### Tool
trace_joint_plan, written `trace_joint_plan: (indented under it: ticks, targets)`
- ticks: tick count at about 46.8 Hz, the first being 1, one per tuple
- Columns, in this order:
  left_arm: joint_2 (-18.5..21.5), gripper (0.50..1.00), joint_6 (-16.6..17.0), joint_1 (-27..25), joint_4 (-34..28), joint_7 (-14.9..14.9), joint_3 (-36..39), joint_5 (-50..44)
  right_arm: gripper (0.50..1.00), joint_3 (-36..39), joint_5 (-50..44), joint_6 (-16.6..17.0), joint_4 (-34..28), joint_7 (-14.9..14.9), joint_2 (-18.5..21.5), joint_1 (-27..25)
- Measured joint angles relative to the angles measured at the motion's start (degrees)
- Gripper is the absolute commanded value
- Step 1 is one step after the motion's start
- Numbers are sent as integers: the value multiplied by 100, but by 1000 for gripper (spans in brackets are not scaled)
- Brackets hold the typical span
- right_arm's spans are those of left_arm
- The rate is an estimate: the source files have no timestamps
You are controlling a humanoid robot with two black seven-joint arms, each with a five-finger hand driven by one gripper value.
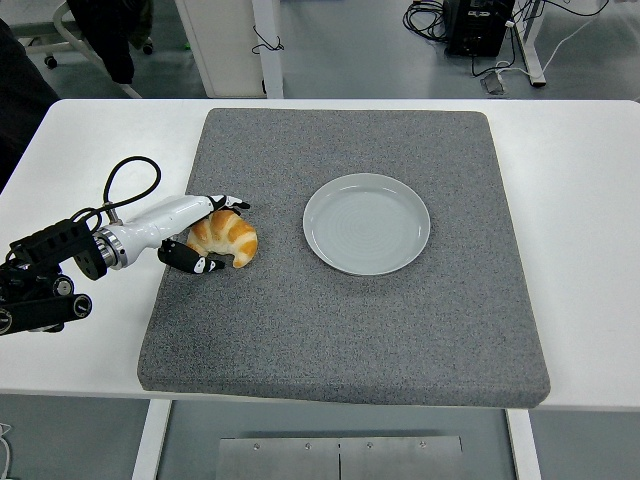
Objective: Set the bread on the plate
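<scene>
Can't see much of my own left arm here, it's cut off at the picture's left edge, and the bit of the golden-brown croissant-shaped bread (224, 238) that faces my palm is hidden behind my fingers. Whether the fingertips are really pressing into the crust or just resting against it is hard to make out from up here.

The bread sits on the square grey felt mat (350, 320), left of the round pale grey-blue plate (367, 224), well apart from it, with nothing but bare mat in between. The plate has nothing on it and there's open mat on every side of it. The bread is fairly near the mat's left edge, and the white table (580, 180) shows past that.

My white and black left hand (203, 234) comes in low and nearly flat from the bread's left side. Fingers are curled around it: upper ones lie over its far side, the thumb (198, 264) tucks along its near side, so the bread is pinched between them. A black cable (125, 178) loops up behind the wrist.
</scene>
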Motion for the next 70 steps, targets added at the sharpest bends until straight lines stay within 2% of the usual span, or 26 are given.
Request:
trace_joint_plan:
  ticks: [4, 14, 26, 33, 43, 59, 64, 70]
  targets:
    - [0, 707, -6, -36, 1, 1, -30, 0, 1000, 0, 0, -1, 0, 0, 0, 1]
    - [12, 586, -65, -96, 0, 6, -57, -8, 1000, 0, 0, -2, 0, 0, 0, 4]
    - [79, 584, -97, -228, -9, 10, -267, -56, 1000, 0, 0, -2, 0, 0, 0, -1]
    - [270, 586, -155, -435, -10, 5, -468, -71, 1000, 0, 0, -2, 0, 0, 0, -1]
    - [516, 587, -797, -644, -10, 0, -967, -72, 1000, 0, 0, -2, 0, 1, 0, 2]
    - [686, 596, -1601, -936, -10, 15, -1573, -87, 1000, 0, 0, -1, 0, 0, 0, 2]
    - [686, 598, -1983, -940, -7, 156, -1955, -88, 1000, 0, 0, -1, 0, 0, 0, 4]
    - [659, 599, -2210, -930, -4, 244, -2261, -89, 1000, 0, 0, 0, 0, 0, 0, 1]
